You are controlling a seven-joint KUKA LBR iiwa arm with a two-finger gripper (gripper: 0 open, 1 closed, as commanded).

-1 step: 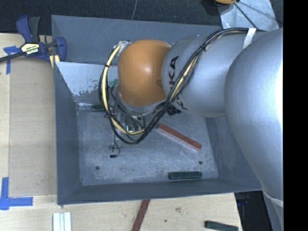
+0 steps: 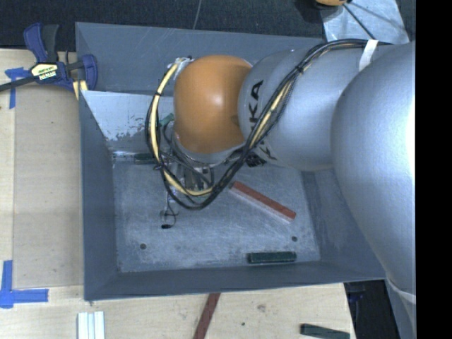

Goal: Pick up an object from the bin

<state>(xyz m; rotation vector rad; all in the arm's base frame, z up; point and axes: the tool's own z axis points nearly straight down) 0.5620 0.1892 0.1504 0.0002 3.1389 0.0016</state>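
View from above into a grey metal bin (image 2: pixel 99 210). A thick silver arm (image 2: pixel 318 104) reaches in from the right edge and covers much of the bin's far half. Its wrist carries a rounded orange cover (image 2: pixel 208 101) with yellow and black cables (image 2: pixel 161 111) looping round it. The gripper (image 2: pixel 189 179) hangs beneath that cover, low over the middle of the bin floor. The wrist hides its working end, so I cannot tell whether it is open or closed, or whether it has hold of anything.

Three loose things lie on the floor:
- A flat reddish-brown strip (image 2: pixel 263 200) lies slantwise just right of the gripper, its upper end close under the wrist.
- A dark green bar (image 2: pixel 272 258) lies along the near wall, toward the near right corner, well apart from the gripper.
- A dark stub (image 2: pixel 143 159) sits near the far left corner, partly behind the cables.

Nothing appears lifted. As a judgement, the pick is not yet done. The strip is the likeliest target, and a secure grasp and the lift out of the bin remain.
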